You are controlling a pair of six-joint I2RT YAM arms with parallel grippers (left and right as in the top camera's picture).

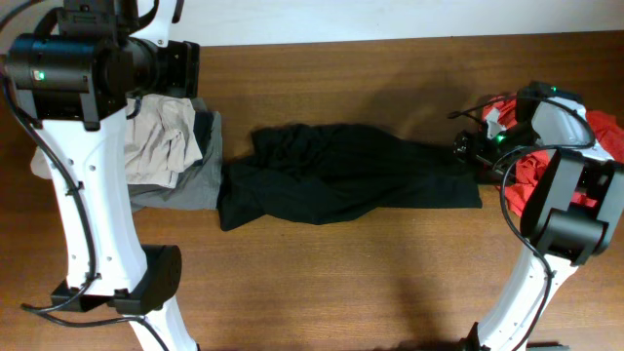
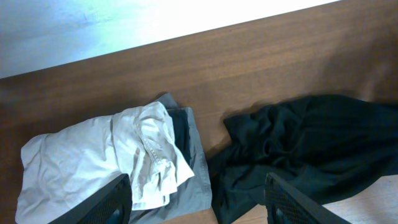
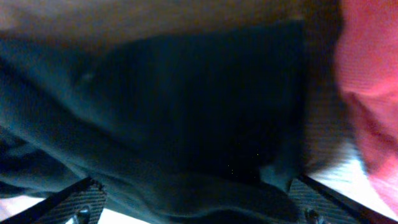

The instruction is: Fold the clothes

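A black garment (image 1: 341,175) lies stretched left to right across the middle of the wooden table, crumpled at its left end. It also shows in the left wrist view (image 2: 298,143) and fills the right wrist view (image 3: 186,106). My left gripper (image 2: 193,202) is open and empty. It hangs high over the edge of a folded beige garment (image 2: 93,162) that lies on a grey one (image 2: 193,180). My right gripper (image 3: 199,202) is open and low over the black garment's right end, with cloth lying between its spread fingers; in the overhead view the right gripper (image 1: 468,151) sits at that end.
A heap of red clothes (image 1: 546,166) lies at the table's right edge beside the right arm, and also shows in the right wrist view (image 3: 370,93). The beige and grey stack (image 1: 171,146) lies at the left, touching the black garment. A white wall borders the far edge.
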